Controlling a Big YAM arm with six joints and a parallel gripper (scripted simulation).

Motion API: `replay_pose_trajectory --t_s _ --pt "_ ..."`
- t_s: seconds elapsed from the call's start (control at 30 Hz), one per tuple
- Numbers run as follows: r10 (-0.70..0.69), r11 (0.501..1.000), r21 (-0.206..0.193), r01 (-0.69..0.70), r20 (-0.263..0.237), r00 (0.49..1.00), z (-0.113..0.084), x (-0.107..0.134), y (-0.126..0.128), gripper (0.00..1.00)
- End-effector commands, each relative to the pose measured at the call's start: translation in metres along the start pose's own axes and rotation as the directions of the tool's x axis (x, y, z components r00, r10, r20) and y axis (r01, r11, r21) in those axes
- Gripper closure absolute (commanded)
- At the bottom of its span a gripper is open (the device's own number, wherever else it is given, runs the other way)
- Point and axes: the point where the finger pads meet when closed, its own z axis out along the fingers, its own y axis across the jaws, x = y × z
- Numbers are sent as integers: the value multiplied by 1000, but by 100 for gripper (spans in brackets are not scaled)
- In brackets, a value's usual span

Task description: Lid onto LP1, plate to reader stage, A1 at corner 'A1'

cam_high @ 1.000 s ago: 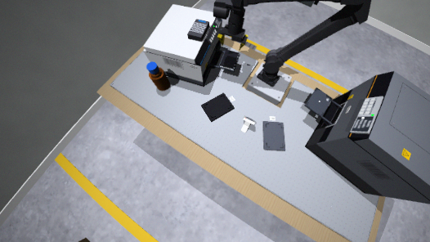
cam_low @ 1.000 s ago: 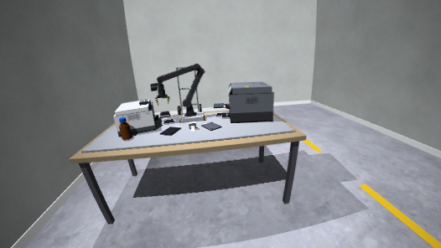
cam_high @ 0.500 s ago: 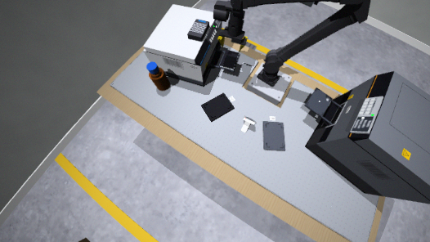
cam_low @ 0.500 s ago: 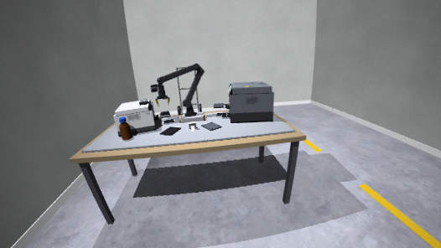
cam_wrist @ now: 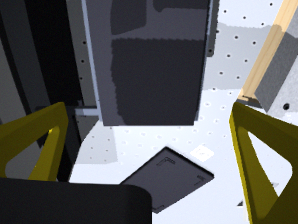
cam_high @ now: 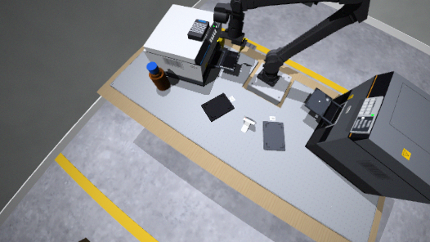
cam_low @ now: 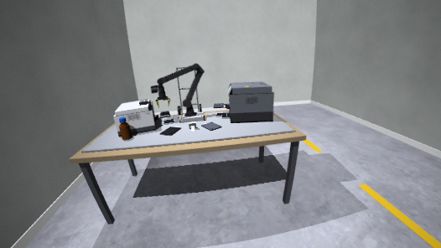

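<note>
Yellow, open-framed fingers reach into the wrist view from both sides, spread fully wide, and the black gripper (cam_high: pixel 232 46) (cam_low: pixel 163 104) (cam_wrist: pixel 148 111) has hold of nothing. It points downward above the dark dispenser stage area (cam_high: pixel 230 59) (cam_wrist: pixel 152 82), in front of the white, box-shaped dispenser (cam_high: pixel 176 33) (cam_low: pixel 134 117). Between the fingers, as the wrist view sees it, a dark rectangular surface with pale side edges is partly covered by shadow; whether this is the lidded plate or bare stage cannot be told, so neither the lid's state nor well A1 can be read.

Across the bench (cam_high: pixel 196 146) (cam_low: pixel 189 152), the bulky dark-grey reader (cam_high: pixel 392 123) (cam_low: pixel 251 105) has its flat dark stage (cam_high: pixel 321 101) out in front, with a small pale dot on top and no plate recognisable there. Two flat rectangular pads lie between the machines: a black one (cam_high: pixel 217 107) (cam_low: pixel 170 131) (cam_wrist: pixel 167 177) nearer the dispenser and a dark-grey one (cam_high: pixel 274 136) (cam_low: pixel 211 126) nearer the reader. Neither carries a lid. Their small white name tags are too blurred to read. A small white upright piece (cam_high: pixel 247 123) (cam_low: pixel 193 126) stands between them.

An amber bottle with a blue cap (cam_high: pixel 159 78) (cam_low: pixel 125 130) stands upright beside the dispenser, well apart from the gripper. A dark keypad-like block (cam_high: pixel 199 29) sits on the dispenser's roof.
</note>
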Motion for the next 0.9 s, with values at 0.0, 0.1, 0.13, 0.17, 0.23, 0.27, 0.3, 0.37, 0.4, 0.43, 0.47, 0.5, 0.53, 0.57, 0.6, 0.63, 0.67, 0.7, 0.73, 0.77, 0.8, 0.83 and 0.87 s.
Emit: replay_pose_trajectory --t_s 0.0,0.1,0.13,0.17,0.23,0.27,0.3,0.37,0.4,0.43,0.47,0.5,0.53,0.57,0.6,0.63,0.67,0.7,0.73,0.77,0.8,0.83,0.87 --pt "-5 999 -32 5 -1 1000 -16 -3 7 0" --pt "-4 999 -52 4 -2 1000 -20 -3 13 0" --pt "-4 998 -60 4 -3 1000 -21 -3 15 0" --pt "-4 998 -64 3 -3 1000 -21 -3 16 0" --pt "-4 998 -64 3 -3 1000 -21 -3 16 0" --pt "-3 998 -65 3 -3 1000 -20 -3 18 0" --pt "-3 998 -66 3 -3 1000 -20 -3 19 0" --pt "-3 998 -67 3 -3 1000 -18 -3 22 0" --pt "-3 998 -67 3 -3 1000 -18 -3 23 0" --pt "-4 998 -63 3 -3 1000 -16 -3 23 0" --pt "-4 998 -57 4 -3 1000 -13 -2 22 0" --pt "-4 999 -52 4 -3 1000 -10 -2 20 0" --pt "-4 999 -46 4 -3 1000 -7 -2 19 0" --pt "-4 999 -35 4 -3 1000 -5 -3 16 0" --pt "-5 1000 -26 5 -2 1000 -3 -3 13 0" --pt "-5 1000 -17 5 -2 1000 -1 -3 11 0" --pt "-5 1000 -12 5 -2 1000 1 -2 10 0" --pt "-6 1000 -8 6 -2 1000 3 -2 8 0" --pt "-6 1000 -4 6 -2 1000 4 -2 7 0" --pt "-6 1000 -4 6 -2 1000 4 -2 7 0" --pt "-6 1000 -4 6 -2 1000 4 -2 7 0" --pt "-6 1000 -5 6 -2 1000 5 -2 5 0" --pt "-6 1000 -5 6 -2 1000 5 -2 4 0"
